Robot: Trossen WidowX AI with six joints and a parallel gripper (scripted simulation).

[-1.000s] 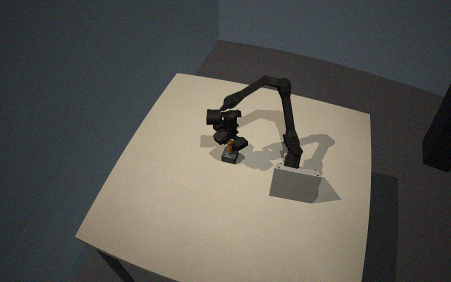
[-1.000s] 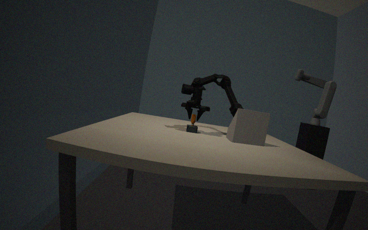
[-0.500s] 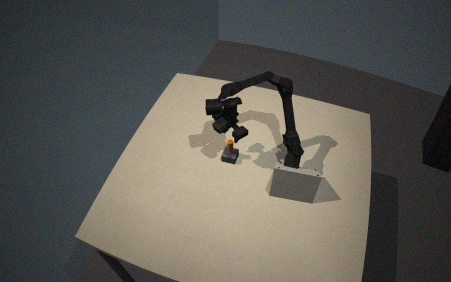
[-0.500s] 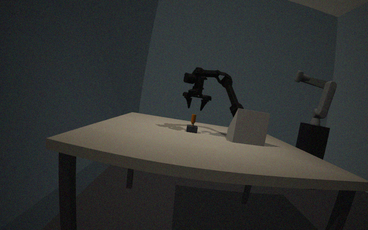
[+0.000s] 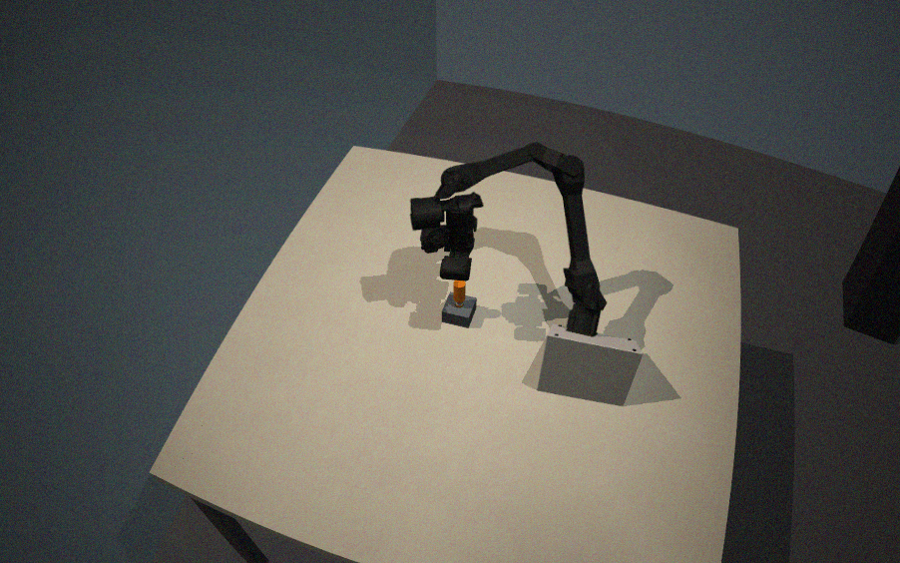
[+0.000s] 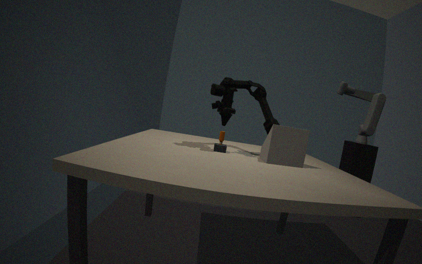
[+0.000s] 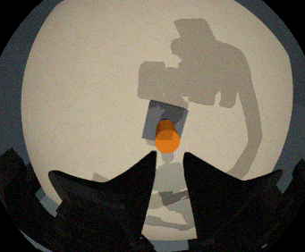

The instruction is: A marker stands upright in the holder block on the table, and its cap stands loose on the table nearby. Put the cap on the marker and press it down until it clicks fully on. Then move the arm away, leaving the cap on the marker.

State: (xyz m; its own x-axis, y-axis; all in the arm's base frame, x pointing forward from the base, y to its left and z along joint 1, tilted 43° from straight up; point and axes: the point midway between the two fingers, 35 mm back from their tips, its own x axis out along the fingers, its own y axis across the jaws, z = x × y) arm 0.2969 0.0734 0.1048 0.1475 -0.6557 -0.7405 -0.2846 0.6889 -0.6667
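1. Marker [image 6: 221,136] stands upright in the holder block [image 6: 220,148], mid-surface [image 6: 160,164], left of the arm's base pedestal [image 6: 284,145].
2. Cap: no loose cap visible on the surface in any view. The orange top of the marker looks like one solid piece, so I judge the cap is on it; whether it is clicked fully home can't be confirmed from these views.
3. Tool [image 6: 224,122] hangs directly above the marker, clear gap between, touching nothing.
4. Tool state: fingers drawn nearly together, narrow slot left, nothing between them.
5. Done: cap placed, tool let go.
6. Left: move the arm further off; right now it's only lifted straight up.
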